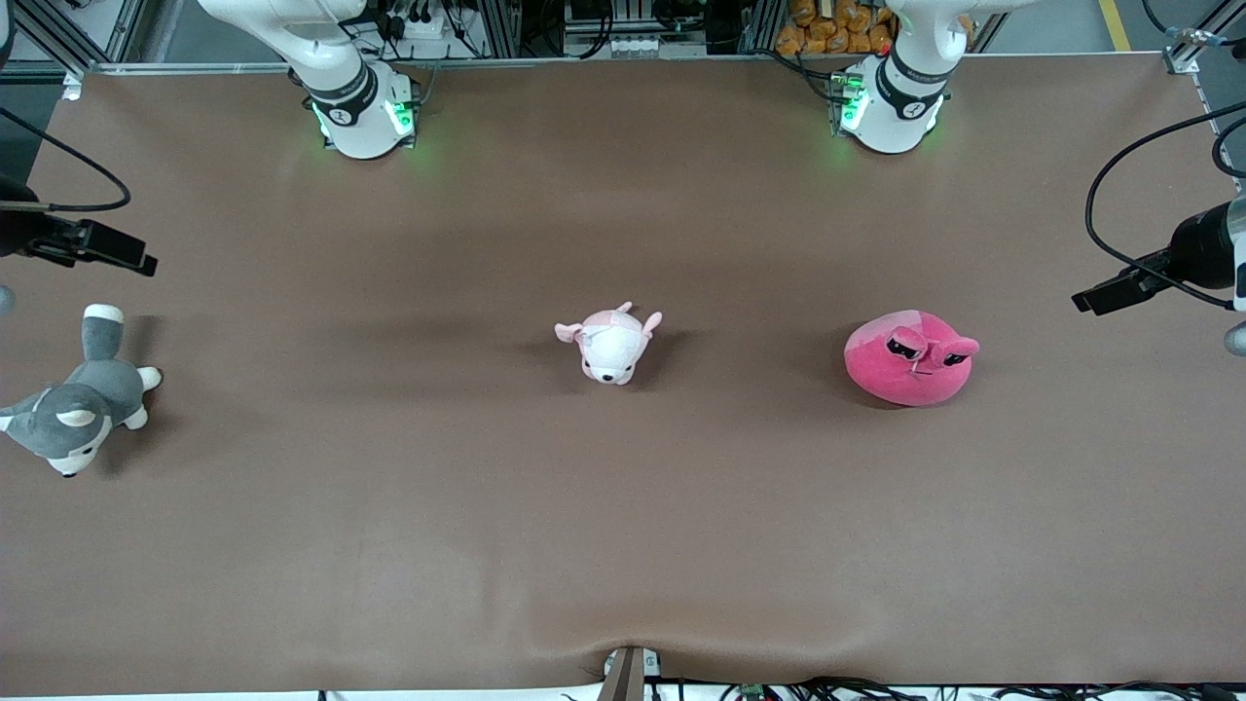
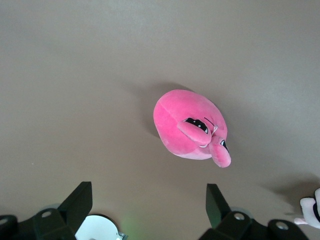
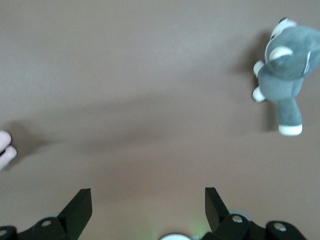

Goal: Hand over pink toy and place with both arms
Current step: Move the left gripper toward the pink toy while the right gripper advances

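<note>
The pink toy (image 1: 910, 362), a round hot-pink plush with two stalk eyes, lies on the brown table toward the left arm's end. In the left wrist view the pink toy (image 2: 187, 127) lies well below the left gripper (image 2: 148, 192), which is open, empty and high over the table between the toy and the left arm's base (image 1: 891, 102). The right gripper (image 3: 148, 197) is open and empty, high over bare table near the right arm's base (image 1: 360, 107). Both grippers show in the front view.
A pale pink-and-white puppy plush (image 1: 611, 346) lies at mid-table. A grey-and-white husky plush (image 1: 78, 404) lies at the right arm's end. Black cabled grippers (image 1: 1134, 277) (image 1: 92, 245) hang over both table ends.
</note>
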{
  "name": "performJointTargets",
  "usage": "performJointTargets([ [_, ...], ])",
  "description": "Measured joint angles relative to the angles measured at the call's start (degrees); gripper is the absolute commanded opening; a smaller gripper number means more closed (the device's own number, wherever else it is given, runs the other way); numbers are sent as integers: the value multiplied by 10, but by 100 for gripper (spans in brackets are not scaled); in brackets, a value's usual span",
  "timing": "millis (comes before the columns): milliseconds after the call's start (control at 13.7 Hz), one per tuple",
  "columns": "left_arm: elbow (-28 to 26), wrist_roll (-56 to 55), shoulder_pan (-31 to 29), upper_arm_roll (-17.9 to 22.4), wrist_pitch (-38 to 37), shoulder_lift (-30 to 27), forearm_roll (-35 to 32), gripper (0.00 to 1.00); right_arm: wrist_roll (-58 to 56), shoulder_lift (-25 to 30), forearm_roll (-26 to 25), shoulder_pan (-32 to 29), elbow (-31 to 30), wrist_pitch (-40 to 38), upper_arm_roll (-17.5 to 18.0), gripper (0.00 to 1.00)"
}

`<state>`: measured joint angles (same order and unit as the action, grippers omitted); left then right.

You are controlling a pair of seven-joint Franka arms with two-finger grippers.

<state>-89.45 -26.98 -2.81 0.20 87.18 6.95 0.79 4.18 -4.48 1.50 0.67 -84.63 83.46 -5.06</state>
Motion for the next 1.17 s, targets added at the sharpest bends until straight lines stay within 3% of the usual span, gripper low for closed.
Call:
performJointTargets([
  [292,0,-33,0,-1,4,20,12,100,0,-2,-16,-5,0,13,-2,100],
  [949,0,-242,8,-5,-4,32,42,100,1,-13,-16,-4,1,12,2,100],
  [1168,13,-285,12,-5,-4,40,96,100,1,-13,-16,-3,1,12,3,100],
])
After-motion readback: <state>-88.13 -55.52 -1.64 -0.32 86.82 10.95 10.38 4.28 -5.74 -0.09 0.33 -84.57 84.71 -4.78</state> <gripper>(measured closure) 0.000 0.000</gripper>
